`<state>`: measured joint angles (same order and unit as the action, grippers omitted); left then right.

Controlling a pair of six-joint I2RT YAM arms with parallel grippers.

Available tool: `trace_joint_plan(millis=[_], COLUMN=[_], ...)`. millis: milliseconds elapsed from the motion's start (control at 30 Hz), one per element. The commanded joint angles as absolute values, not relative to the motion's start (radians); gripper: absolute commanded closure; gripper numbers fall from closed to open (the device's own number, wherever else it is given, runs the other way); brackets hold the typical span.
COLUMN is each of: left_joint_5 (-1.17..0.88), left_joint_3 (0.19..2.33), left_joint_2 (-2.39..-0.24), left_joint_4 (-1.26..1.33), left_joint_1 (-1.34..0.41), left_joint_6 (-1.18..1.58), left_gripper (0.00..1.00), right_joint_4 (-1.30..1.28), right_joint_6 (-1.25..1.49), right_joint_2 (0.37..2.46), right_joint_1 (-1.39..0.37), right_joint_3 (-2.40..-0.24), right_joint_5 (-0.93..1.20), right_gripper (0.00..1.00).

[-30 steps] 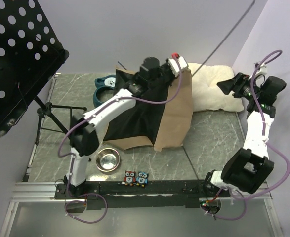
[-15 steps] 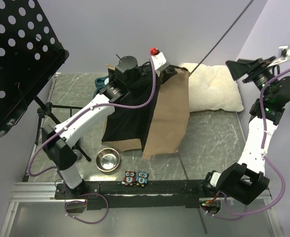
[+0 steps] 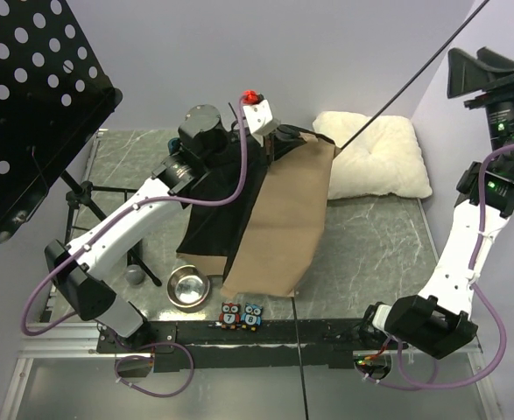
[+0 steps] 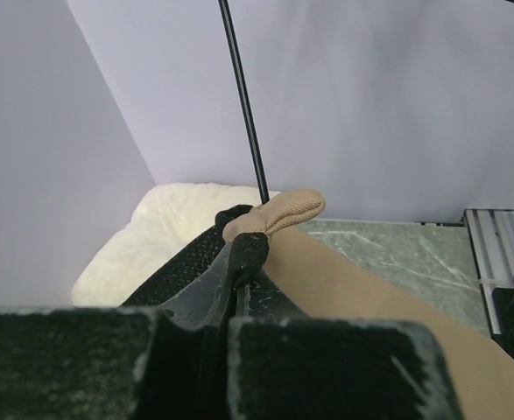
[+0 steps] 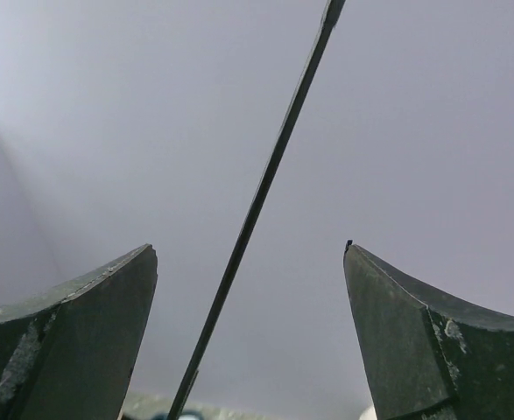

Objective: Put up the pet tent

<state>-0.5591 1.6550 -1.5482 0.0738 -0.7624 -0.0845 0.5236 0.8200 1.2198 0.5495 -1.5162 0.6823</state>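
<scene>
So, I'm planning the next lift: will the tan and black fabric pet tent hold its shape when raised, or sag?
Probably sags: the tan and black fabric pet tent drapes as a limp sheet from the shut left end effector. Likely light, since one pinch carries it. Its thin black pole looks stiffer, running straight.

The overhead view looks down across the whole worktop. The two close-up wrist views face different walls and share the pole.
</scene>
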Motion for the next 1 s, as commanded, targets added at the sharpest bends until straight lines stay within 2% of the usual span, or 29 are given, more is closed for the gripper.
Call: trace_joint_plan(millis=[0, 300, 500, 667, 867, 967], left_joint_5=[-0.6, -0.649, -0.69, -0.695, -0.678, -0.684], left_joint_3=[1.66, 1.635, 1.62, 1.617, 1.612, 1.606], left_joint_2=[-1.488, -1.456, -1.431, -1.416, -1.405, -1.397], left_joint_4=[0.092, 0.098, 0.091, 0.089, 0.087, 0.083], left_joint_1=[-0.759, -0.759, -0.759, -0.761, -0.761, -0.759], left_joint_6=[-0.055, -0.034, -0.025, -0.018, -0.018, -0.025], left_gripper=[0.99, 0.99, 0.99, 0.99, 0.99, 0.99], right_joint_4=[0.583, 0.529, 0.515, 0.523, 0.561, 0.581], right_joint_6=[0.876, 0.962, 1.006, 1.014, 1.008, 0.993], right_joint_2=[1.252, 1.35, 1.396, 1.394, 1.316, 1.296], right_joint_1=[0.564, 0.568, 0.569, 0.571, 0.574, 0.574], right_joint_3=[-1.601, -1.805, -1.871, -1.853, -1.728, -1.697], right_joint_5=[0.584, 0.566, 0.581, 0.592, 0.609, 0.624], right_gripper=[0.07, 0.14, 0.24, 0.35, 0.35, 0.41])
